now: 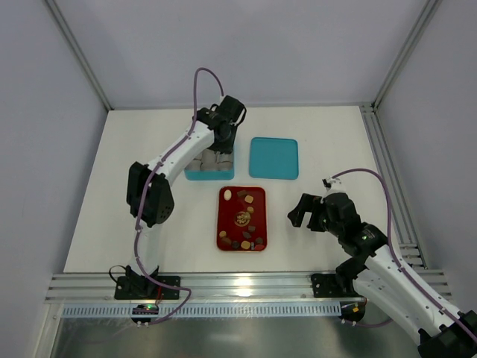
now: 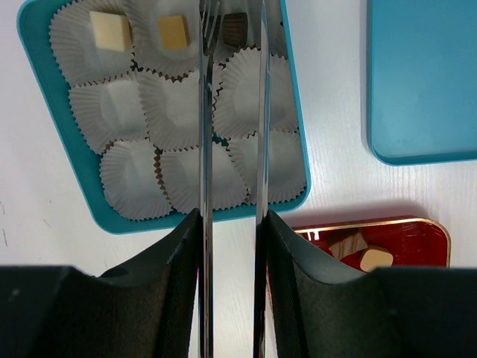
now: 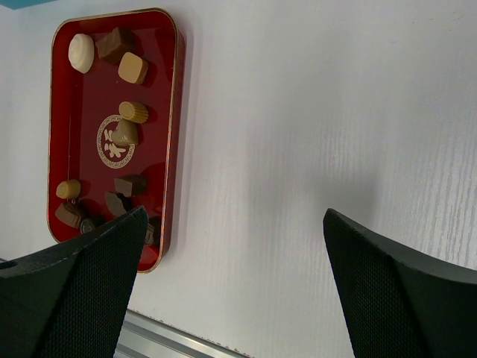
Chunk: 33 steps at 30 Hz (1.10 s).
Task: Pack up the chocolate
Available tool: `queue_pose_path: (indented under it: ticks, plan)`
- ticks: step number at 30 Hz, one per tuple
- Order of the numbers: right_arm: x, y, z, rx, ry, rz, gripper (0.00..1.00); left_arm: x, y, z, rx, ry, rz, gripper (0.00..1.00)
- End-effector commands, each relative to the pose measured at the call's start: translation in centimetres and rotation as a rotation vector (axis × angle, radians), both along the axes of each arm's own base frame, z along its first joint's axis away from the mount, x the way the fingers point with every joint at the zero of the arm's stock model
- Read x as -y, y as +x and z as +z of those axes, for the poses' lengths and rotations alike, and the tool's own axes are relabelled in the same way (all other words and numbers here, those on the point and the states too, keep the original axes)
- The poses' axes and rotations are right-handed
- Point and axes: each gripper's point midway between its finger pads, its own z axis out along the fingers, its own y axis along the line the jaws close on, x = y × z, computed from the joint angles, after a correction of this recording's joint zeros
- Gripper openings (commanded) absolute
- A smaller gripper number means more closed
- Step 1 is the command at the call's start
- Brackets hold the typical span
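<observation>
Several chocolate pieces [image 1: 241,218] lie loose in the red tray [image 1: 221,224] at mid-table. My left gripper [image 1: 221,145] hovers over the teal box [image 2: 45,97] of pale paper cups. Two long metal blades run out from its fingers and stand apart. A dark chocolate [image 2: 235,28] sits in a far cup between the blade tips, with a gap on its right side. A cream piece [image 2: 109,31] and a tan piece [image 2: 173,33] fill the two cups to its left. My right gripper [image 3: 235,224] is wide open and empty over bare table, right of the red tray [image 3: 175,112].
A teal lid [image 1: 273,158] lies flat to the right of the box, behind the tray. Aluminium rails [image 1: 238,287] run along the near edge and the right side of the table. White walls enclose the back and sides.
</observation>
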Motion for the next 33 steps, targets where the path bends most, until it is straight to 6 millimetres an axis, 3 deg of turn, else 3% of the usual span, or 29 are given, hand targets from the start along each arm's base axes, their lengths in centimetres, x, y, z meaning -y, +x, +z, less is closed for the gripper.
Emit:
queue_pose_path:
  ticks: [1,16,20,23,24,26,27,28,30,33]
  plan:
    - [-0.2,0.5,1.5,0.048,0.01,0.002,1.0,0.1,1.2,2.6,0.069,-0.028,-0.002,0.38]
    - [-0.3,0.6,1.5,0.052,0.019,0.002,1.0,-1.0,-0.9,6.1,0.068,-0.047,0.001,0.39]
    - [-0.4,0.7,1.6,0.056,0.024,0.002,1.0,-0.8,-3.2,7.7,0.056,-0.13,-0.005,0.38]
    - [-0.5,0.9,1.6,0.056,0.027,0.0,1.0,-0.8,-5.2,7.4,0.036,-0.151,-0.011,0.38]
    - [-0.6,0.9,1.7,0.058,0.034,0.0,1.0,-0.9,-6.1,8.5,0.052,-0.17,-0.018,0.38]
    - [-0.6,0.9,1.7,0.06,0.036,0.002,1.0,-1.3,-7.5,7.8,0.028,-0.167,-0.024,0.38]
    - [-0.6,0.9,1.7,0.059,0.035,0.002,1.0,-1.5,-8.4,8.7,0.044,-0.182,-0.029,0.38]
    - [-0.7,1.0,1.7,0.062,0.036,0.0,1.0,-1.6,-9.4,8.0,0.022,-0.171,-0.038,0.38]
    - [-0.6,1.1,1.6,0.059,0.034,-0.001,1.0,-1.7,-10.9,8.8,0.028,-0.187,-0.052,0.39]
    - [-0.7,1.1,1.7,0.061,0.037,-0.001,1.0,-1.6,-13.5,8.3,-0.002,-0.185,-0.08,0.39]
